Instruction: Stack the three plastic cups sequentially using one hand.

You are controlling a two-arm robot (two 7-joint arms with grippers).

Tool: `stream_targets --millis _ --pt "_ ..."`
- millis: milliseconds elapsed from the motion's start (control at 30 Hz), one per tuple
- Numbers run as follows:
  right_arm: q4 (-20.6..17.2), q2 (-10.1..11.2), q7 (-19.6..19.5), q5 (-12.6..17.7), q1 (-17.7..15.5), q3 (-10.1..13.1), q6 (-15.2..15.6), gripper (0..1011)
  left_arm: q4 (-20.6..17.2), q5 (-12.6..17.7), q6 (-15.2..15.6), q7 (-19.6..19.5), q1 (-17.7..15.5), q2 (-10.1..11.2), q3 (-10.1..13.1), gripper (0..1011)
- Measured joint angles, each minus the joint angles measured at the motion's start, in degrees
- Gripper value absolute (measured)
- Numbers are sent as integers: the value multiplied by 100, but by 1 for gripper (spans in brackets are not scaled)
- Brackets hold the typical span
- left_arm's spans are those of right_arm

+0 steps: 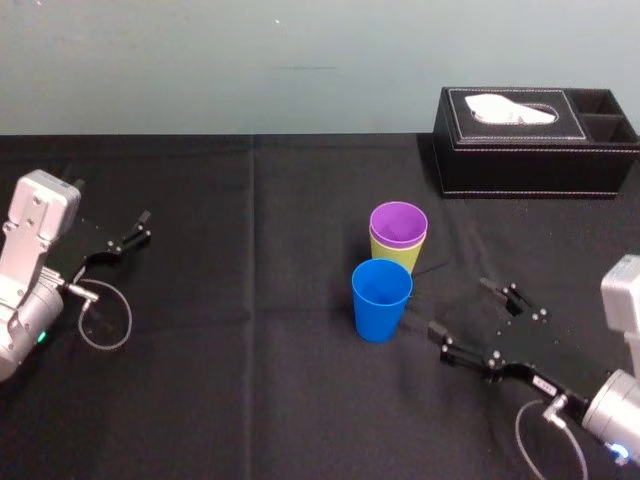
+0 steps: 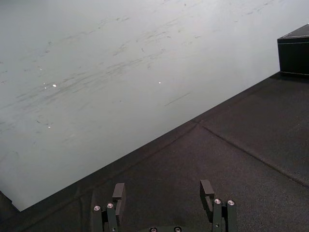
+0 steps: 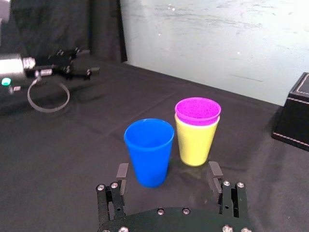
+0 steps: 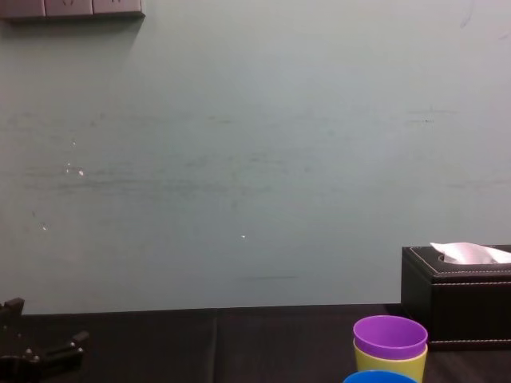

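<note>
Spread just right of the tapered blue plastic cup [image 1: 381, 298], which stands on the black tabletop [image 1: 250, 400] just beside the yellow-green plastic cup [image 1: 401, 259] holding the purple cup [image 1: 398, 222], the right tool [image 1: 463, 311] may clip and topple that pair when closing, while the left tool [image 1: 141, 228] sits spread, well apart.

Head cam looks down on blue cup [image 1: 381, 298] from above, chest cam low and level catches its rim plus wall [image 4: 239, 159], right wrist cam sits near it, left wrist cam well away, overlapping head cam at tissue box [image 1: 530, 170].
</note>
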Motion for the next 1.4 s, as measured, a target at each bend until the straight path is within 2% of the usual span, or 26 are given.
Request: stream_targets --millis 167,333,900,1400 --pt "229 -62 94 -264 -83 -74 -441 1003 0 0 0 0 0 0 0 1011" --pt "393 -175 182 -339 -23 -147 -565 1003 0 0 0 0 0 0 0 1011" --pt "785 -560 265 -476 465 -527 -433 1003 0 0 0 0 0 0 0 1011" --pt "1052 -827 161 -567 780 -697 -397 1003 0 0 0 0 0 0 0 1011"
